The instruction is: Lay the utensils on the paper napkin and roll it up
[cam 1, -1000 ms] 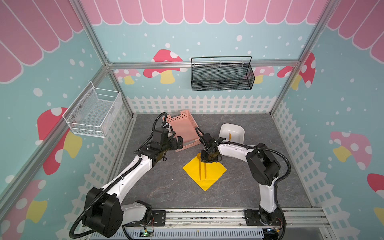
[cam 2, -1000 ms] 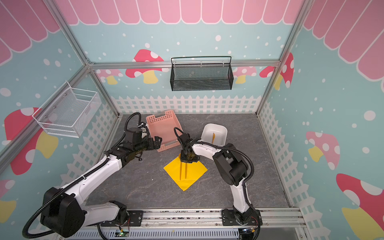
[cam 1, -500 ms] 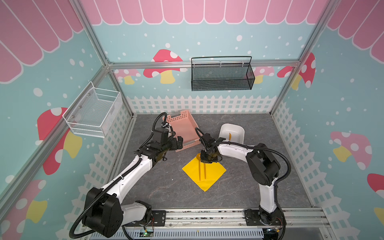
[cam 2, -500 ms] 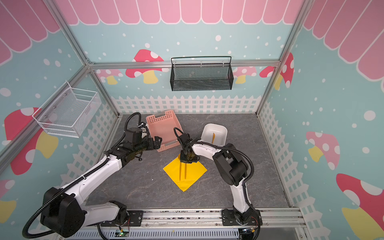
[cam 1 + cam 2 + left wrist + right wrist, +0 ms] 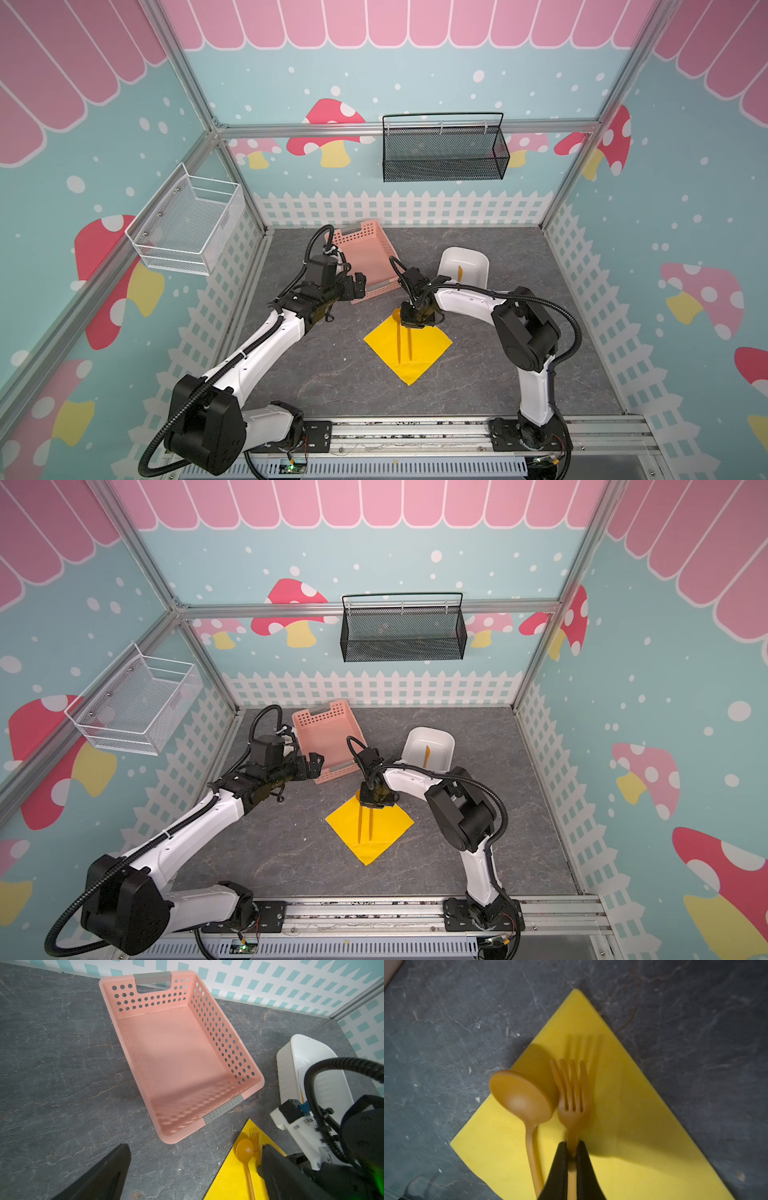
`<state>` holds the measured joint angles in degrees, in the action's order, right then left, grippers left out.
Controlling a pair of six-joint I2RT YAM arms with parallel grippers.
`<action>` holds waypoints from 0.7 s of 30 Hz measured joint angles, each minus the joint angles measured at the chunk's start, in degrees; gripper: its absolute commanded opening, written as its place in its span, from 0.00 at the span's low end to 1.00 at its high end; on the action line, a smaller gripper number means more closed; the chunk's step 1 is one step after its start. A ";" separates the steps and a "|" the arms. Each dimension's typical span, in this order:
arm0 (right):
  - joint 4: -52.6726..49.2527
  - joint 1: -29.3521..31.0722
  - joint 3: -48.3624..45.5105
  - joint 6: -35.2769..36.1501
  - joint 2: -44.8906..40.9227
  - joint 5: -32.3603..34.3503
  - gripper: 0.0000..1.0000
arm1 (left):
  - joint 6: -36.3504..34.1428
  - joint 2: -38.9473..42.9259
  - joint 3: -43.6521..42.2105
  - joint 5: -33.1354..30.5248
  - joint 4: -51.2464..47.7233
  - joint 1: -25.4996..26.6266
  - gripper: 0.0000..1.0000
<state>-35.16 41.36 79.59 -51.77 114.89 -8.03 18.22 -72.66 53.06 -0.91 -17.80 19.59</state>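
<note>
Little differs from the earlier frames: the napkin, with the fork and spoon, and the right gripper have shifted slightly toward the front; the left arm and every other object stand where they did a second ago. The paper napkin (image 5: 419, 353) lies flat as a yellow diamond on the grey bench (image 5: 332, 374), low in the centre of both top views. The fork (image 5: 572, 1095) and spoon (image 5: 521, 1097) lie side by side on it, heads toward its upper corner, the spoon to the left, its bowl touching the fork's head and partly past the napkin's edge. The right end effector (image 5: 572, 1147) is clamped on the fork's neck just below the head. The left end effector (image 5: 358, 286) has its jaws spread wide and holds nothing, beside the lower end of the pink basket (image 5: 368, 259), left of centre. Another orange piece (image 5: 459, 272) stands in the white tub (image 5: 471, 259) right of the basket.
</note>
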 measured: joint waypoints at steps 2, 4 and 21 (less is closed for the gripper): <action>0.00 0.00 0.00 -0.02 0.00 0.00 0.09 | 0.00 0.00 0.00 0.00 0.00 0.00 1.00; -0.04 0.00 0.00 -0.11 0.00 -0.04 0.10 | 0.00 0.00 0.00 0.00 0.00 0.00 1.00; -0.92 0.00 0.00 -0.70 0.00 -0.66 0.13 | 0.00 0.00 0.02 0.00 0.00 0.00 1.00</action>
<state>-36.07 41.36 79.59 -52.47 114.89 -8.69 18.22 -72.66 53.08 -0.91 -17.80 19.59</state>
